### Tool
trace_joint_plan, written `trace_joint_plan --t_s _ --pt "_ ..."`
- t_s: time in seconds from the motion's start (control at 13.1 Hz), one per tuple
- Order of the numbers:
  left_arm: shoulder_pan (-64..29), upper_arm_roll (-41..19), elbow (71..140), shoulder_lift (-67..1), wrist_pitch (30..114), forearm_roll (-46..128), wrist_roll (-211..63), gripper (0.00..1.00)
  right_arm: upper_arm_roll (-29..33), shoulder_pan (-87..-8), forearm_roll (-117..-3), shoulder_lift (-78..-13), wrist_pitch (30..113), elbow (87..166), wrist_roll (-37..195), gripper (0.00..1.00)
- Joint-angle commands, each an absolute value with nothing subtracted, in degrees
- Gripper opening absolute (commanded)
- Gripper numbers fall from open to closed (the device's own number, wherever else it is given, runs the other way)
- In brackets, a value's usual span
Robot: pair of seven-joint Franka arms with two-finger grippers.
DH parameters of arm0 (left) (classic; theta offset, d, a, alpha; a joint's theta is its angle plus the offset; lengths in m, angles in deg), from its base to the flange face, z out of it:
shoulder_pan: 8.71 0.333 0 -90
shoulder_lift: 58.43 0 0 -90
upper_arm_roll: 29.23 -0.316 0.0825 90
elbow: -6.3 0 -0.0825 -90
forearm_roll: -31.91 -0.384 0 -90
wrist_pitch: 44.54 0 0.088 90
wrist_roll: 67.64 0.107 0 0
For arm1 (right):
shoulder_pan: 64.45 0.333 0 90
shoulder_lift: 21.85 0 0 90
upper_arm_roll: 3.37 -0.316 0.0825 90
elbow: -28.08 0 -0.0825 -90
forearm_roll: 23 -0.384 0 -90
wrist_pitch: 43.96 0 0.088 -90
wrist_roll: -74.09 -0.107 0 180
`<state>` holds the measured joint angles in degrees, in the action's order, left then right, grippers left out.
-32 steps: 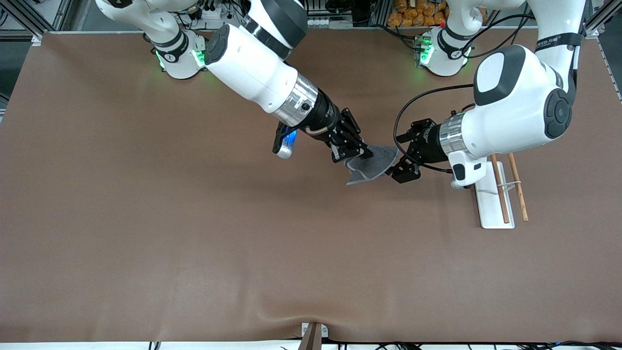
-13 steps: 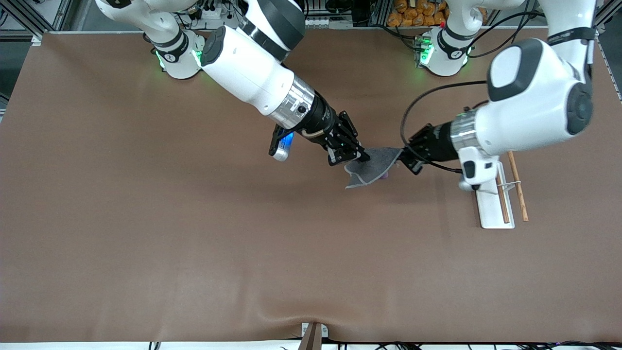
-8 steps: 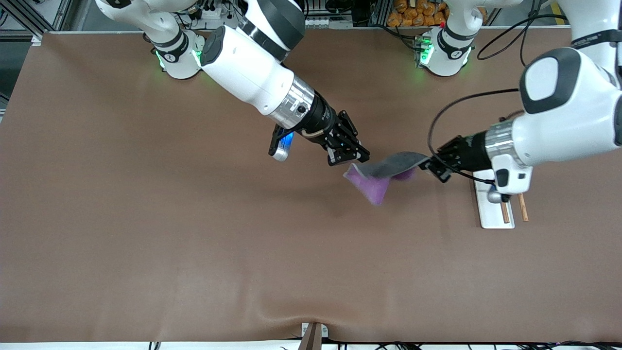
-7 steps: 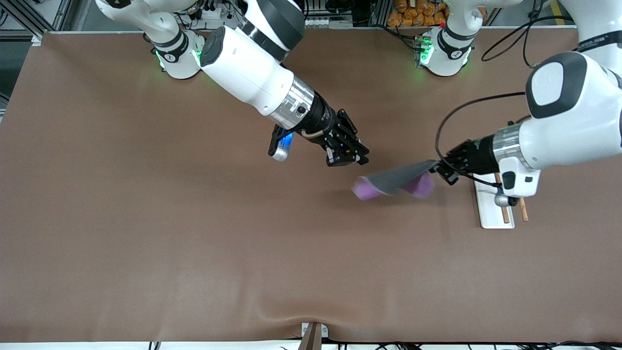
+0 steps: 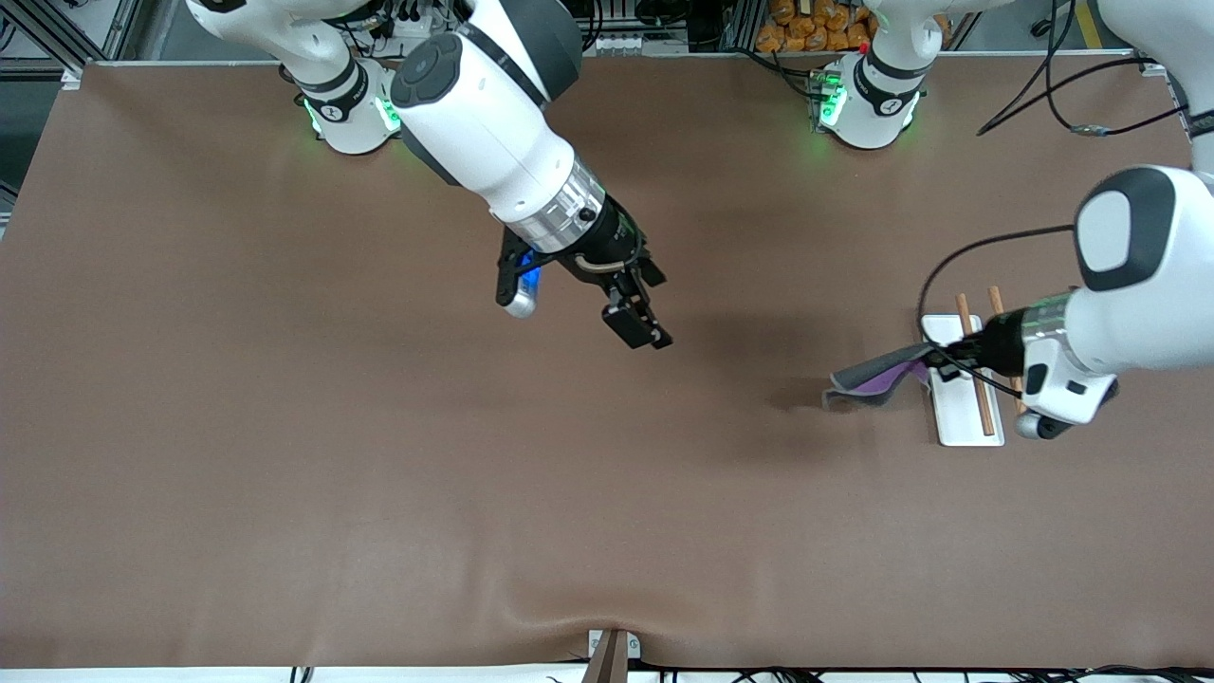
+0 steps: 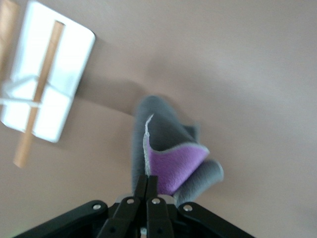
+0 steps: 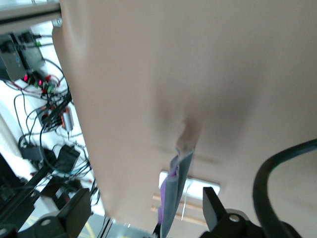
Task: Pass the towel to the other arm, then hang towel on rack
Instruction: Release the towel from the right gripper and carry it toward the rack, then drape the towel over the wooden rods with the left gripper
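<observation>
The towel [image 5: 874,378] has left the parted right gripper [image 5: 637,323] for the left gripper [image 5: 939,359], clamped on one edge above the rack [image 5: 960,410]; that thin pinch could slip.

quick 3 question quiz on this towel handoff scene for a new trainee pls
1. True or false: the right claw grips the towel.
2. Which claw holds the towel: A) left B) right C) neither?
3. Fill in: the rack's two wooden rods are joined by a metal ____.

Key
1. False; it is open over bare table.
2. A; the left claw is shut on the towel, beside the rack.
3. Wire.
</observation>
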<state>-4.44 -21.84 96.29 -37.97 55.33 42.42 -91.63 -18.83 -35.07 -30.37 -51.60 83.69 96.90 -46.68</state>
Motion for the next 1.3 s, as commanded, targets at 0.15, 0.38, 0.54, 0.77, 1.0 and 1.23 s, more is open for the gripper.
trace_joint_plan --t_s 0.15,0.38,0.54,0.77,1.0,1.23 --pt "2.8 -21.3 95.9 -36.3 54.8 39.9 -76.3 0.0 -19.8 -40.0 -28.3 -48.1 77.7 97.3 -46.1 1.0" --pt "7.9 -21.3 96.1 -36.3 54.7 39.9 -65.0 0.0 -19.1 -40.2 -27.8 -46.6 70.5 97.2 -31.2 1.0" --pt "11.0 -21.2 96.1 -36.7 53.4 39.9 -57.4 0.0 -19.4 -42.5 -27.8 -45.4 64.6 97.2 -22.4 1.0" --pt "16.1 -21.1 96.0 -37.0 49.2 40.5 -47.3 0.0 -19.4 -46.6 -27.8 -43.8 52.8 95.9 -3.1 1.0" --pt "18.4 -21.2 96.0 -36.9 48.9 40.5 -43.5 0.0 -19.3 -52.6 -27.8 -42.4 45.2 95.2 17.8 1.0" --pt "19.3 -21.2 95.9 -35.8 49.1 40.1 -42.6 0.15 -19.2 -57.8 -24.8 -41.3 42.4 95.2 36.9 1.0"
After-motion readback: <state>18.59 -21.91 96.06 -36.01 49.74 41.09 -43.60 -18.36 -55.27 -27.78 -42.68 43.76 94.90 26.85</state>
